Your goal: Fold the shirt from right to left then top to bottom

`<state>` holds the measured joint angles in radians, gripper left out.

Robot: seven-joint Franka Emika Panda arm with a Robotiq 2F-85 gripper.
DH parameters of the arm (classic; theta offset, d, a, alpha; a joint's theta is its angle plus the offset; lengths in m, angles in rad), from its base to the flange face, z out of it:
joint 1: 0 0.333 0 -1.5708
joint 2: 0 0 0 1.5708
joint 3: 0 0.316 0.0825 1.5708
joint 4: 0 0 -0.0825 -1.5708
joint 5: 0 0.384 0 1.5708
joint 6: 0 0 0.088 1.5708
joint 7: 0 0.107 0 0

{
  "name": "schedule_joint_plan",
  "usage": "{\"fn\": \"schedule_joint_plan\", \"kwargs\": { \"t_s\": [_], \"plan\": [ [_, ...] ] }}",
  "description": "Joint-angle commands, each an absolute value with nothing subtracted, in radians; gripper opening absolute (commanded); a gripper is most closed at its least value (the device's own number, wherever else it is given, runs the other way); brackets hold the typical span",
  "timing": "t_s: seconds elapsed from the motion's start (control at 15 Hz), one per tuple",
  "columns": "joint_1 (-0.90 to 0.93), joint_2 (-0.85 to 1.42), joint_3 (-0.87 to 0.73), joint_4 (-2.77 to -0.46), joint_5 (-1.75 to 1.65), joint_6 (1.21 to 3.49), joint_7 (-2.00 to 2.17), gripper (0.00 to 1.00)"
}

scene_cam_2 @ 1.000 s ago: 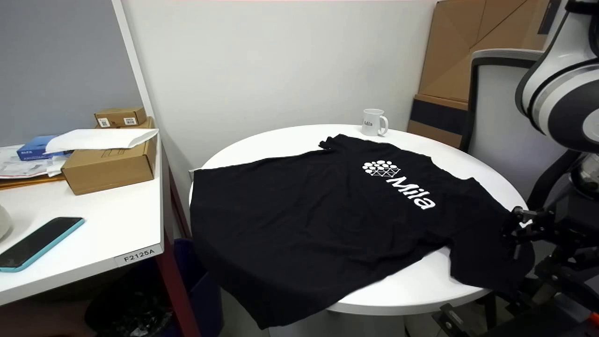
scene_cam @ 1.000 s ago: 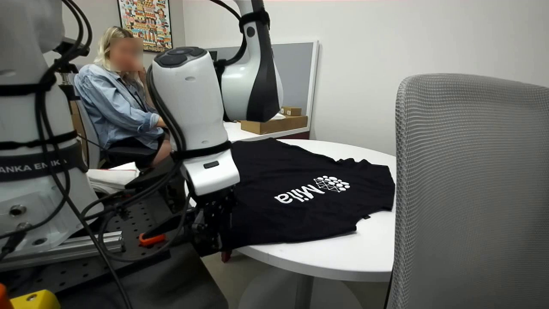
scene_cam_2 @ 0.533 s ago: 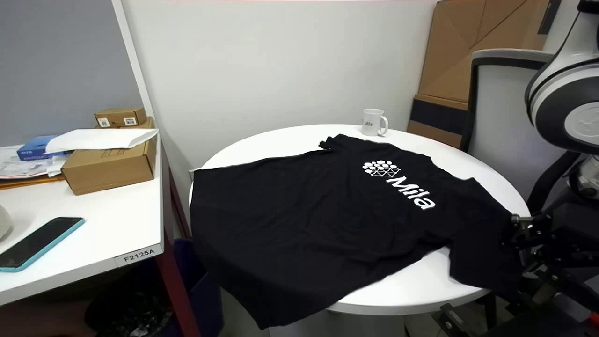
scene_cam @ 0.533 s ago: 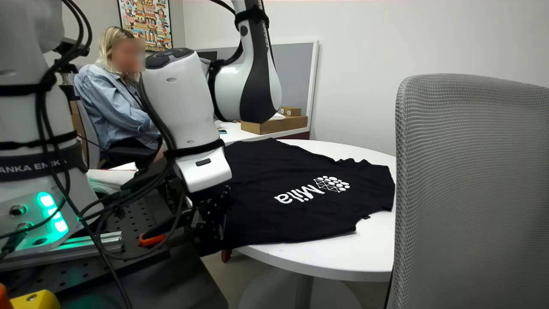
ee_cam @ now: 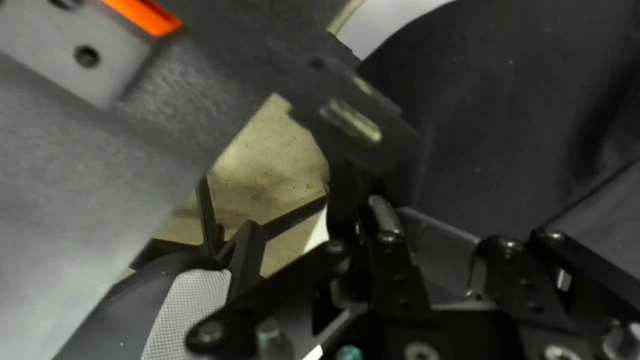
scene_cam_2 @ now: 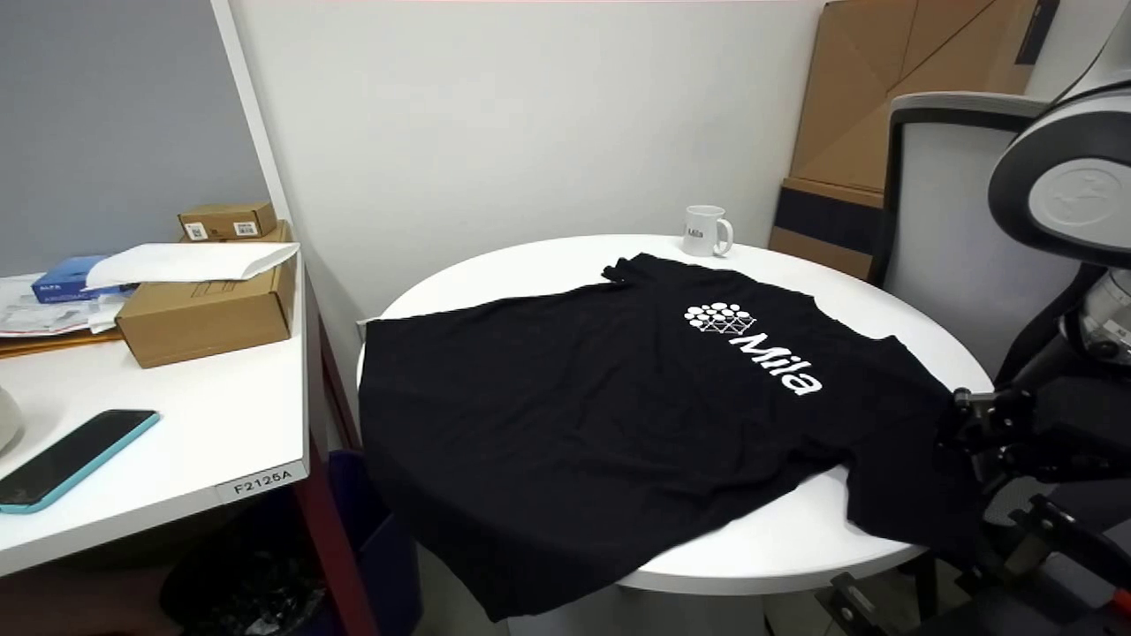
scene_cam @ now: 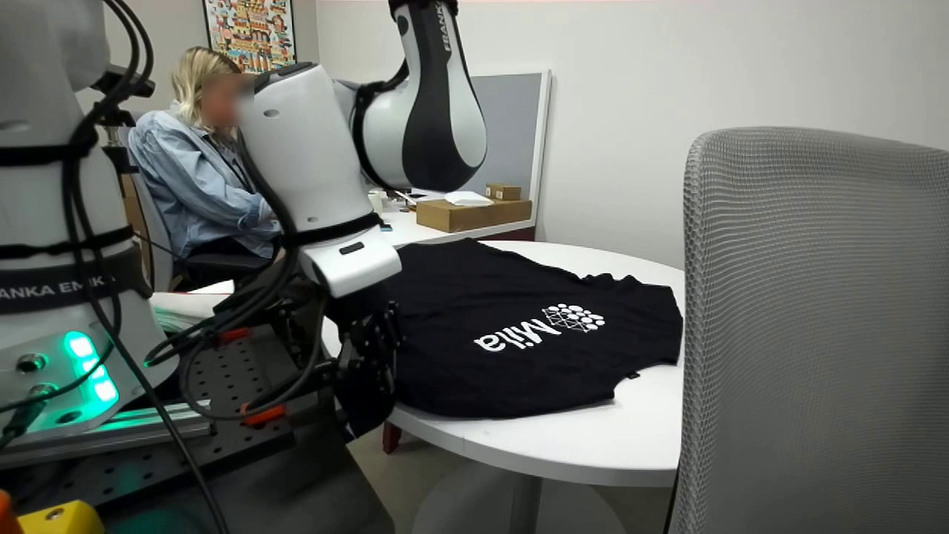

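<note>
Gripper (scene_cam_2: 972,433) is down at the near sleeve of the shirt (scene_cam_2: 583,415), cloth right at the fingers. Jaws: closed, can't tell if pinching the sleeve, it's black on black in all three views. Wrist view: gripper comes in from the bottom, dark cloth fills the upper right, a patch of floor (ee_cam: 270,150) shows near the middle.

Shirt lies spread and unfolded on the round white table (scene_cam_2: 786,539), white Mila print (scene_cam_2: 782,364) facing up. Sleeve by the gripper hangs over the table edge. Hem is at the opposite end, a corner of it also past the edge. Far sleeve points toward a white mug (scene_cam_2: 704,231), upright near the rim, apart from the cloth.

Past the hem: white desk (scene_cam_2: 203,415) with a phone (scene_cam_2: 75,459), a cardboard box (scene_cam_2: 208,322) carrying a smaller box (scene_cam_2: 228,220) and white paper (scene_cam_2: 190,262). Bin (scene_cam_2: 384,556) just beside the desk leg.

In an exterior view: arm (scene_cam: 296,148) tilted over the table edge, green lights (scene_cam: 93,367) on its base, seated person (scene_cam: 193,170) behind it, mesh chair (scene_cam: 808,311) in the foreground.
</note>
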<state>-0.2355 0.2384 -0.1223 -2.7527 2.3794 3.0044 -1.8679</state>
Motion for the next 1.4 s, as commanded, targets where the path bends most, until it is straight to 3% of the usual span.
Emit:
{"fn": "schedule_joint_plan", "kwargs": {
  "t_s": [0.0,0.47,0.8,1.33],
  "plan": [
    [-0.242,0.096,-0.069,-2.748,2.483,3.056,-1.981,0.01],
    [-0.199,-0.148,-0.01,-2.766,2.517,3.127,-1.953,0.01],
    [-0.118,-0.255,-0.058,-2.767,2.472,3.162,-1.89,0.01],
    [0.125,-0.354,-0.401,-2.733,2.138,3.206,-1.623,0.01]
  ]
}}
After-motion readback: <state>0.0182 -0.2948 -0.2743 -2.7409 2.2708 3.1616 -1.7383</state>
